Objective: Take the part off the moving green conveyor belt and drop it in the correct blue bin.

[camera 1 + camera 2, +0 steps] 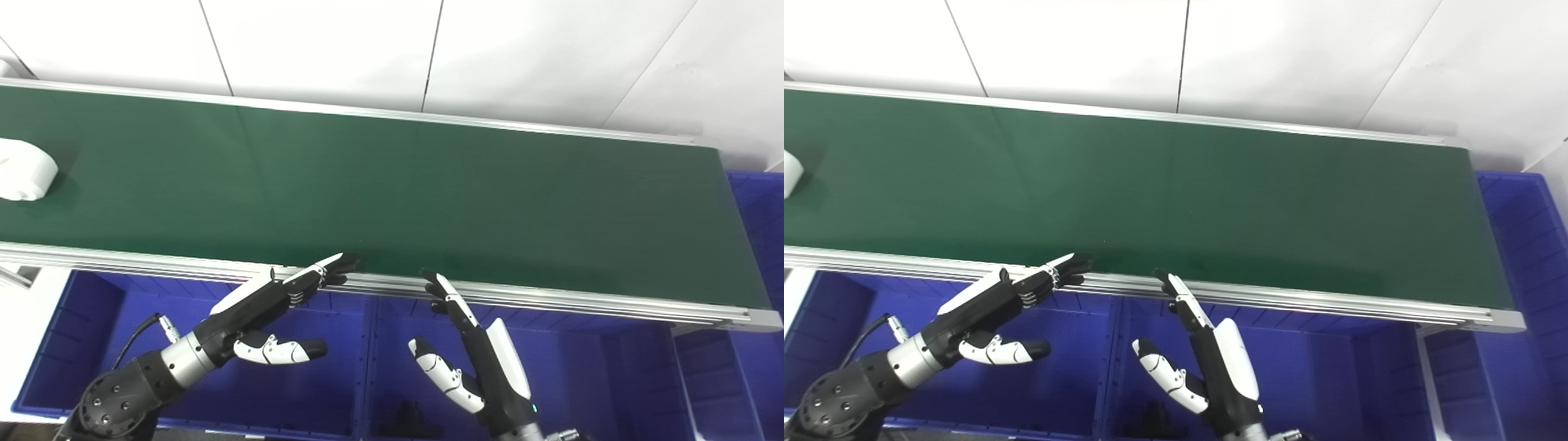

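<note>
White wall panels backed a long green conveyor belt [392, 184]; this side of the belt stood blue bins [294, 380], one holding dark pieces [407, 419]; above the bins hovered the left hand [263, 306] and right hand [474, 355], both empty, fingers [324, 269] spread and reaching to the belt's near rail [551, 297]; the white part [24, 177] lay at the belt's far left end, well apart from both hands; it looked rigid, light and smooth, perhaps slippery, best clasped across its rounded sides.
</note>
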`<state>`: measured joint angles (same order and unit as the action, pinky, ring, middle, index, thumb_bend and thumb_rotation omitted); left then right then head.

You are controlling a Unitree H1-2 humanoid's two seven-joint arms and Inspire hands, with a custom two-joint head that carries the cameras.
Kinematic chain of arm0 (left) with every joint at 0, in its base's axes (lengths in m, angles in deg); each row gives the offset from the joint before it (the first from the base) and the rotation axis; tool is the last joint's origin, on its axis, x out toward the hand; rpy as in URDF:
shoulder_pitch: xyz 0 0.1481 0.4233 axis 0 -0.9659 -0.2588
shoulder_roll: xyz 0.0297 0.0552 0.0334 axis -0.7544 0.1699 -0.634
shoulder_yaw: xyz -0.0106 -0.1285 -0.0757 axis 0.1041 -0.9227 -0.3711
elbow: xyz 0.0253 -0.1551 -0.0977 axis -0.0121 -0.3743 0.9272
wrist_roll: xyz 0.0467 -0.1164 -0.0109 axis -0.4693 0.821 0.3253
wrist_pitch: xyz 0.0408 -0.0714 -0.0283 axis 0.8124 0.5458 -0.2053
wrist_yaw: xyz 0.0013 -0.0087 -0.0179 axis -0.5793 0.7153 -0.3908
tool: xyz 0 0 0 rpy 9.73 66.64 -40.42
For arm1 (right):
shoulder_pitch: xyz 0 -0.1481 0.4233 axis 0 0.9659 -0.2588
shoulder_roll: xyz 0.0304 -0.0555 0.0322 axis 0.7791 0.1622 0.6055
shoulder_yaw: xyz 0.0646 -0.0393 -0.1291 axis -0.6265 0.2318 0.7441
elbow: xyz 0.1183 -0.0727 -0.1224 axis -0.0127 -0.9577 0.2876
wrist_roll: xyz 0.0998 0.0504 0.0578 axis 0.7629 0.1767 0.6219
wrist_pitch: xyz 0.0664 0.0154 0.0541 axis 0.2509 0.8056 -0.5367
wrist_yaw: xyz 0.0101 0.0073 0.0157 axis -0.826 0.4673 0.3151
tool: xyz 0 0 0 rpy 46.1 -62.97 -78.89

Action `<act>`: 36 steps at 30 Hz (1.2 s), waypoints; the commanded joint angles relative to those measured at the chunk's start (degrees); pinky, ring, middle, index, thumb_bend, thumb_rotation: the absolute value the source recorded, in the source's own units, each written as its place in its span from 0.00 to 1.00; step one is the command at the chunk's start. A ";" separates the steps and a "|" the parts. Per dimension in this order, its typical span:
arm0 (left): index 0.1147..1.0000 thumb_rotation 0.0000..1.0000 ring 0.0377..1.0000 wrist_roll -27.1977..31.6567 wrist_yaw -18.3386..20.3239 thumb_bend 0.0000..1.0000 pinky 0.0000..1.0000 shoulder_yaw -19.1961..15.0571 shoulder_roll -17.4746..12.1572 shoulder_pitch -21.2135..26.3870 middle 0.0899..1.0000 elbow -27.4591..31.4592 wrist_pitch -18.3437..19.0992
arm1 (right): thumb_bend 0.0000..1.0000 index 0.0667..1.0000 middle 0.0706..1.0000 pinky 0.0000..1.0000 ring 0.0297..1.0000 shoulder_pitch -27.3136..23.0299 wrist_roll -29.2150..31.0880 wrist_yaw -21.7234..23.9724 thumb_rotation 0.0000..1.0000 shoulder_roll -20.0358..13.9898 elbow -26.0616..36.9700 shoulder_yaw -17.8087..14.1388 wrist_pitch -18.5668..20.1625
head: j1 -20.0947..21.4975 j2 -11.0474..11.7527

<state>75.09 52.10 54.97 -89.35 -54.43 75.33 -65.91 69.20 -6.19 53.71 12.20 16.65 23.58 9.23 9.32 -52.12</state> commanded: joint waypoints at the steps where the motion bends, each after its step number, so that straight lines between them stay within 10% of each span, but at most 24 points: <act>1: 0.99 0.52 0.98 1.01 -0.06 0.38 0.95 -0.36 -0.68 0.20 1.00 0.97 -1.46 | 0.37 0.93 0.94 0.82 0.90 0.56 0.34 -0.55 0.84 0.36 1.65 0.32 -2.56 | 0.00 0.03; 36: 0.98 0.49 0.98 0.35 -0.50 0.38 0.95 -0.08 -0.06 0.25 1.00 1.15 -1.27 | 0.37 0.92 0.94 0.82 0.90 0.35 1.11 0.05 0.83 -0.46 2.23 0.03 -2.21 | -0.20 -0.22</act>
<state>75.00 52.03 55.12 -89.20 -54.44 75.32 -65.91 69.26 -5.75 53.80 11.65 16.73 23.52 9.23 9.14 -52.38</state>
